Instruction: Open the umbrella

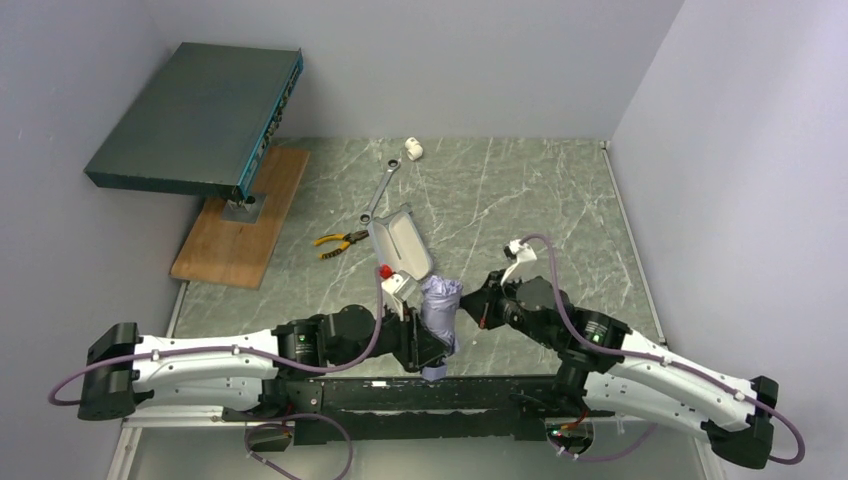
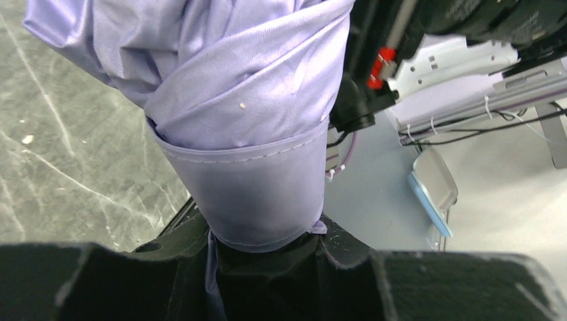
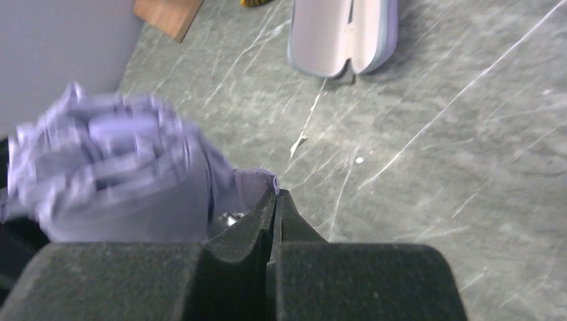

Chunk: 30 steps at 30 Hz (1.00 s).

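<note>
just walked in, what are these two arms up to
The left gripper has its jaws clamped around the lower end of a folded lilac umbrella. The right gripper has its jaws closed at a flap of the fabric, seemingly pinching it. The canopy is still bundled, not opened. An open lilac case lies on the table beyond.

No readable text, label, brand, number or sign in any view, nothing legible on the umbrella (image 2: 247, 100) between my left fingers (image 2: 100, 281), nor on the case (image 3: 344, 33) beyond my right fingers (image 3: 368, 281).
</note>
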Tool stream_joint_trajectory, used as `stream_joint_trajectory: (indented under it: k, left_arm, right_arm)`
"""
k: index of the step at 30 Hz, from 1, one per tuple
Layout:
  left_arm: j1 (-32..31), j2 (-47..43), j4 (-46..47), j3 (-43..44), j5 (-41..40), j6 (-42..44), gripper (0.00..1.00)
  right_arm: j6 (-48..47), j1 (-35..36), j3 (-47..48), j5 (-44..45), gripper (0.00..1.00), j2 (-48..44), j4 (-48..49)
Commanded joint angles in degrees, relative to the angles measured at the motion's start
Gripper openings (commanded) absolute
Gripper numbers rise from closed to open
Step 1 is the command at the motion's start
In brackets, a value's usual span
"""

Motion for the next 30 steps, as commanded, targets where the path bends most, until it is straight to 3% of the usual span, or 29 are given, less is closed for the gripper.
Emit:
stream_joint_trajectory:
  k: [1, 10, 18, 27, 30]
  left_arm:
    - [-1.4, 1.1, 7.0, 5.4, 6.7, 1.9, 0.0]
    - [-7.2, 4.6, 1.3, 11.2, 7.6, 4.6, 0.0]
    - [-8.4, 5.6, -5.1, 12.8, 1.2, 3.0, 0.0]
    - [-8.4, 5.5, -15.1, 16.0, -6.1, 2.0, 0.0]
    - [-8.4, 6.4, -17.3, 17.6, -6.8, 2.1, 0.0]
  right_arm:
    - [-7.6, -3.0, 6.8, 8.7, 0.0, 6.6, 3.5]
    - [-13.4, -12.6, 22.3, 1.7, 0.0, 14.5, 1.7]
    - [-15.8, -13.2, 30.4, 0.3, 0.0, 13.0, -2.4]
    - [-12.9, -13.1, 31.4, 0.3, 0.0, 5.1, -7.2]
    - [-11.9, -13.1, 29.3, -5.7, 0.0, 3.7, -8.8]
